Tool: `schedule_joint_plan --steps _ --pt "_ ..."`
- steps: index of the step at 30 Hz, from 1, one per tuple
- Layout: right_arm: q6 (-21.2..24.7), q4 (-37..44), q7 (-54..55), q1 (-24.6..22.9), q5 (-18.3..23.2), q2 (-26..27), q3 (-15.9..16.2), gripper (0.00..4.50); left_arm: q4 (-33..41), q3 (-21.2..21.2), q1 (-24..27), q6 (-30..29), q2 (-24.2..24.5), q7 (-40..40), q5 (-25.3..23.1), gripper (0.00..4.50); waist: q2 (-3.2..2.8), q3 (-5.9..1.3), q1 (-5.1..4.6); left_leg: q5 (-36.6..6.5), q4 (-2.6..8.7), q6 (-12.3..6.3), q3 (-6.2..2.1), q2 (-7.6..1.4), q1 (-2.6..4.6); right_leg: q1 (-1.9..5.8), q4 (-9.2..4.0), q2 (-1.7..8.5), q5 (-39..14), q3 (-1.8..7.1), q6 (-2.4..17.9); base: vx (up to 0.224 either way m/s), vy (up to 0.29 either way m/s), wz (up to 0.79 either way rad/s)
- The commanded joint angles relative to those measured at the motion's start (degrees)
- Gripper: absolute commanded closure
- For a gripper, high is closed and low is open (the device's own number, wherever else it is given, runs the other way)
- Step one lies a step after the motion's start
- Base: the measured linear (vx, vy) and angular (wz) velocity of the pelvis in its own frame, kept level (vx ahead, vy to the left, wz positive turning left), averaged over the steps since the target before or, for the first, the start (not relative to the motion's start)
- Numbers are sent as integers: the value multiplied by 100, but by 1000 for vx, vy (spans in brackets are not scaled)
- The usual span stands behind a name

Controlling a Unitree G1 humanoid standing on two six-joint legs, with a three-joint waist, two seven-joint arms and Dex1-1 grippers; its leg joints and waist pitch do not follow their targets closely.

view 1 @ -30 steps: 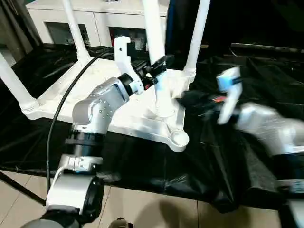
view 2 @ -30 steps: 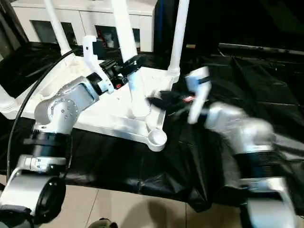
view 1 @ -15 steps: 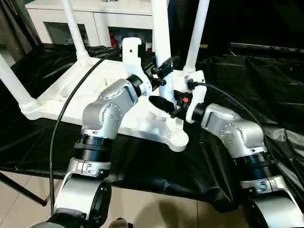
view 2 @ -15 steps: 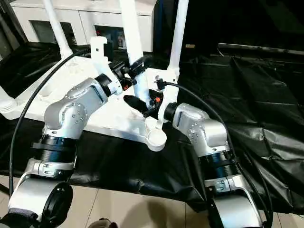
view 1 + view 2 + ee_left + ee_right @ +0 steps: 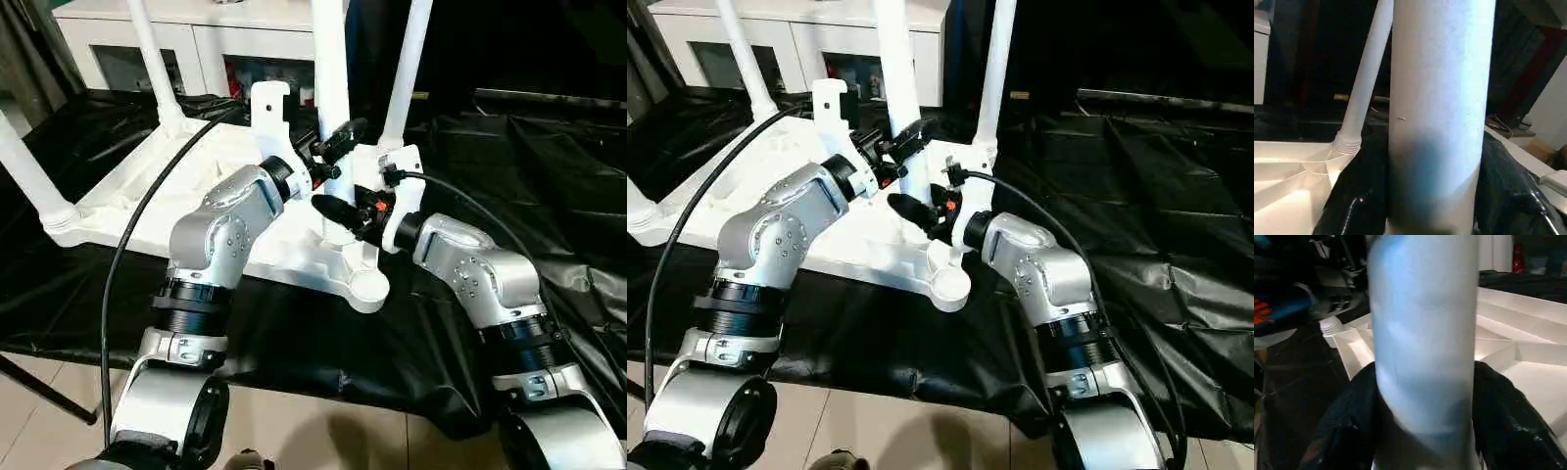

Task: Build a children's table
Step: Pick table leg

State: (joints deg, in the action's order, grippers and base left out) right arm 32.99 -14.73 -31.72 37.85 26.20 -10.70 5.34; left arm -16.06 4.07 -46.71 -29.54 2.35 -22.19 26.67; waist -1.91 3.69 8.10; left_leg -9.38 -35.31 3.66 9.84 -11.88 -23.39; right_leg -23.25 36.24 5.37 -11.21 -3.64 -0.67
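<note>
Tabletop [image 5: 211, 186]: upside down on black sheet [image 5: 509, 147].
Legs: four; three socketed upright at corners.
Fourth leg [image 5: 331, 88]: upright, above near socket [image 5: 367, 286].
Left gripper [image 5: 331, 149]: clamped on fourth leg.
Right gripper [image 5: 345, 215]: fingers around fourth leg's base, grip unclear.

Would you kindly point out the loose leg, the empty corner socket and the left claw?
loose leg [image 5: 331, 59], left eye view, its upper shaft.
empty corner socket [image 5: 369, 285], left eye view, its round rim.
left claw [image 5: 337, 145], left eye view, between its fingertips.
</note>
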Motion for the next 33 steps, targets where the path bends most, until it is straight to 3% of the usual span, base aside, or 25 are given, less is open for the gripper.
schedule_joint_plan --steps 1,2,3,5,9,11,12,14,16,18,22,28,33 --pt "-53 11 -77 -41 -49 23 50 230 177 -7 14 64 -16 29 -21 255 80 -512 -23 -616 406 86 4 -59 145 321 -338 231 -99 196 1161 0 0 0" --pt "-65 -5 -105 -39 -65 31 33 230 203 -22 19 41 -7 -2 -12 255 84 -510 -21 -625 405 91 7 -56 143 324 -340 232 -125 198 1160 0 0 0" --pt "-71 -15 -127 -38 -70 37 20 235 231 -39 26 14 3 -36 -2 220 83 -513 -20 -627 404 88 7 -56 143 324 -338 232 -129 198 1157 0 0 0" --pt "-74 -3 -204 -62 -46 24 -2 238 373 -64 63 -410 44 -1 112 199 78 -515 -25 -622 405 92 3 -67 147 323 -319 235 -91 196 1179 0 0 0" --pt "-135 100 -670 -161 114 -93 -4 246 603 -147 150 -502 59 -334 305 178 78 -513 -9 -641 394 30 13 -63 147 323 -334 231 -81 197 1251 0 0 0" --pt "-159 236 -1087 -285 250 -245 6 251 588 -47 159 -574 59 -420 449 144 70 -511 6 -663 391 1 10 -62 142 332 -334 227 -39 198 1244 0 0 0" --pt "-101 381 -1551 -418 450 -419 -29 251 521 198 174 -916 92 -694 912 144 75 -511 -2 -641 396 -1 6 -60 133 336 -330 225 -22 196 1241 0 0 0" --pt "-25 454 -1814 -484 592 -514 -74 252 495 396 204 -1217 123 -997 1360 129 92 -507 6 -669 376 -52 24 -29 129 354 -318 227 -59 189 1352 0 0 0" --pt "274 537 -2257 -549 890 -652 -192 252 394 872 259 -1831 196 -1540 2225 126 89 -501 -13 -681 372 -82 28 -23 124 353 -317 222 -147 184 1413 0 0 0" --pt "441 613 -2696 -632 985 -883 -94 252 357 1060 295 -2210 334 -1913 2669 126 74 -497 -9 -781 375 -122 16 -28 134 349 -342 213 -354 180 1474 0 0 0" --pt "494 609 -2952 -662 968 -1051 13 252 495 847 337 -2497 555 -2252 2747 126 57 -478 -16 -952 398 -74 13 -57 171 309 -386 214 -630 188 1397 0 0 0" --pt "653 673 -3278 -660 893 -1295 224 253 827 74 514 -2673 909 -2565 2320 126 43 -478 4 -996 423 43 3 -78 190 301 -392 221 -735 195 1284 0 0 0" --pt "658 655 -3369 -632 815 -1341 283 254 671 46 497 -2483 895 -2430 2112 168 68 -485 -9 -876 416 53 4 -60 160 331 -386 227 -623 195 1258 0 0 0"
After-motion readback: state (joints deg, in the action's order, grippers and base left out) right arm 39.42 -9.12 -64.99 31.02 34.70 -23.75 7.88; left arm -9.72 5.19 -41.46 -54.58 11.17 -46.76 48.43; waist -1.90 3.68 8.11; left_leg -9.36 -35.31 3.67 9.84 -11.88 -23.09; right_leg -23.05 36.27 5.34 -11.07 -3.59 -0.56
